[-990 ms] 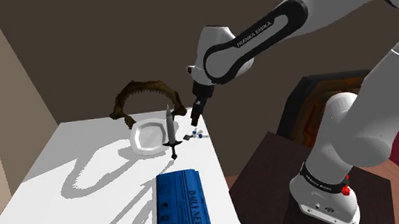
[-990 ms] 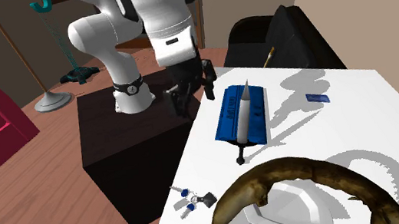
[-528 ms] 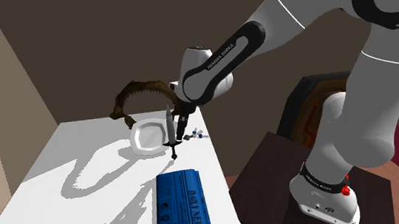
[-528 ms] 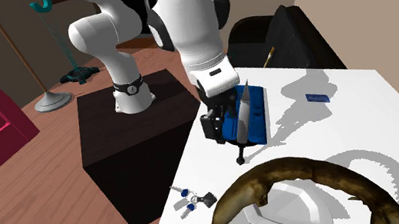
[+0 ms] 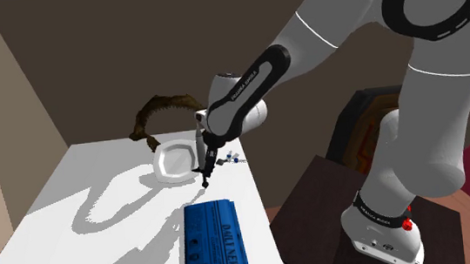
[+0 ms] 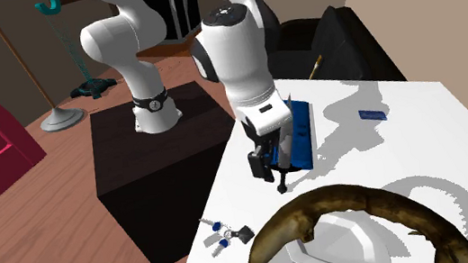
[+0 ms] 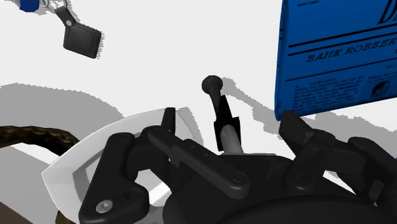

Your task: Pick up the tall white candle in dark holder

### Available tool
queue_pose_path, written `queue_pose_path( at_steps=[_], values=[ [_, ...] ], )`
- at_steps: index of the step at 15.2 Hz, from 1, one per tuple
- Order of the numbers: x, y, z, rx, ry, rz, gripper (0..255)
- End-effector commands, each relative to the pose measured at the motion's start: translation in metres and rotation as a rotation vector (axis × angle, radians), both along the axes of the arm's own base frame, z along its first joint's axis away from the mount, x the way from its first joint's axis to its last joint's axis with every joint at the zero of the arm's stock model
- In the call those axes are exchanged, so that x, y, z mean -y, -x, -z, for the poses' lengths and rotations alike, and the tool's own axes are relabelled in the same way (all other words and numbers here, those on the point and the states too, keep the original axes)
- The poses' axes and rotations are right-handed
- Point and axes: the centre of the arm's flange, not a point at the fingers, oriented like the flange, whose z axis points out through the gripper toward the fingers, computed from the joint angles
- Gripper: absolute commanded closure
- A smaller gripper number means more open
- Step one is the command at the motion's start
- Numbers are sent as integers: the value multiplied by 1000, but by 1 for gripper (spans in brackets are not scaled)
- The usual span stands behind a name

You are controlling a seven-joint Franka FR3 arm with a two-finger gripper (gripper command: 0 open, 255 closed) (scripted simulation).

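Observation:
The tall pale candle (image 5: pixel 199 146) stands upright in its thin dark holder (image 5: pixel 204 178) on the white table (image 5: pixel 101 217), close to the edge nearest the stand. My gripper (image 5: pixel 202 158) is lowered over it, and the arm covers most of the candle in the second exterior view, where the holder's foot (image 6: pixel 282 185) sticks out below the gripper (image 6: pixel 269 167). In the wrist view the gripper (image 7: pixel 230 125) is open, its fingers (image 7: pixel 168 121) standing apart on either side of the candle (image 7: pixel 229 136) without touching it. The holder's stem (image 7: pixel 215 95) points away from the hand.
A white plate (image 5: pixel 175 161) lies just behind the candle, with a brown toothed arch (image 5: pixel 165 106) beyond it. A key bunch (image 5: pixel 231 159) sits at the table edge. A blue newspaper (image 5: pixel 216 251) lies nearer the camera. A small blue object (image 6: pixel 372 115) lies farther off.
The arm swung from beyond the table edge over to the candle and came down, so the open fingers now straddle it. The candle has not moved.

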Motion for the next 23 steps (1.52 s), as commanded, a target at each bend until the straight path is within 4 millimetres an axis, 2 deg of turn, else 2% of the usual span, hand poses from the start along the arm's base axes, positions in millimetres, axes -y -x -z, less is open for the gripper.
queue_pose_path(
  at_steps=[1, 2, 3, 12, 23],
  values=[
    [0, 0, 8, 1, 0, 0, 0],
    [0, 0, 8, 1, 0, 0, 0],
    [1, 0, 9, 0, 0, 0, 255],
    [0, 0, 8, 1, 0, 0, 255],
    [0, 0, -50, 1, 0, 0, 255]
  ],
)
